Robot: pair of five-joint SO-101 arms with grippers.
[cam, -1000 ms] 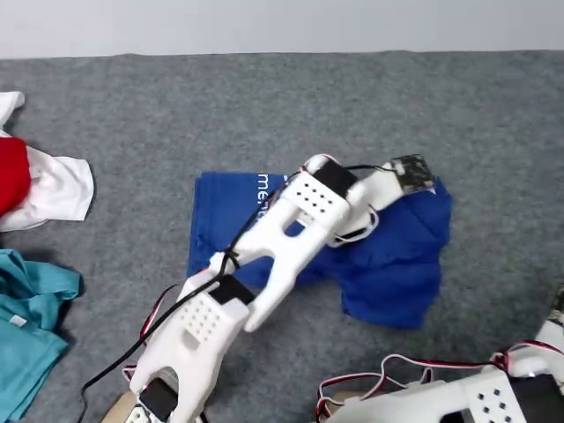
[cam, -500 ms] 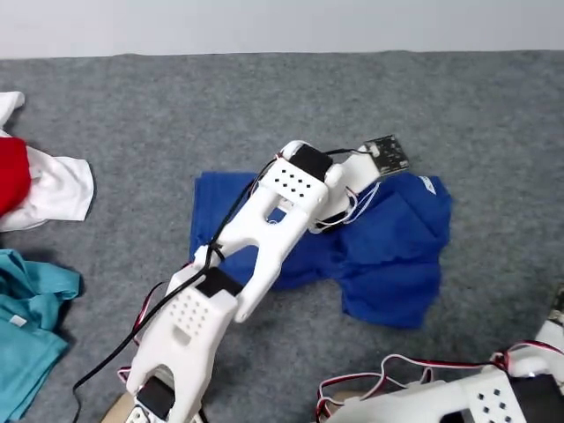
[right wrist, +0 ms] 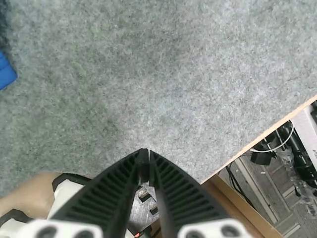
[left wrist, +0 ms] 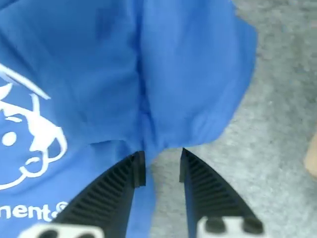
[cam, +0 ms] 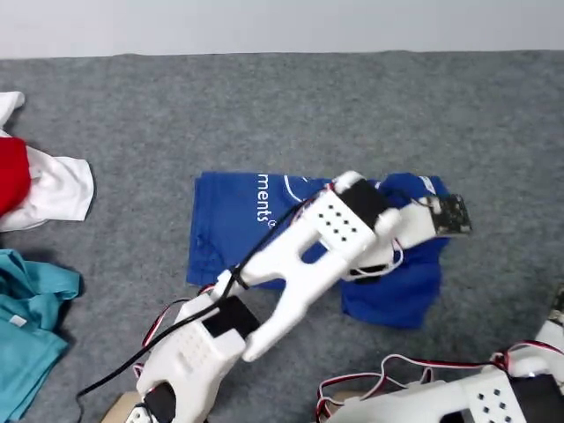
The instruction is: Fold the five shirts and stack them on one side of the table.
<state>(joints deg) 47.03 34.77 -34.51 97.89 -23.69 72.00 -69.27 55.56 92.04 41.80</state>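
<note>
Left gripper, fingers spread, hovers at a bunched edge of the blue shirt, probably lining up a pinch; right gripper, fingers pressed together, sits parked aside.

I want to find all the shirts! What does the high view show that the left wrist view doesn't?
The high view adds a red shirt, a white shirt and a teal shirt at the picture's left side, plus the white arms. The left wrist view adds the left arm's jaws, open, over the blue shirt's edge, and a white cartoon face printed on it. Both show the blue shirt lying on the grey table.
</note>
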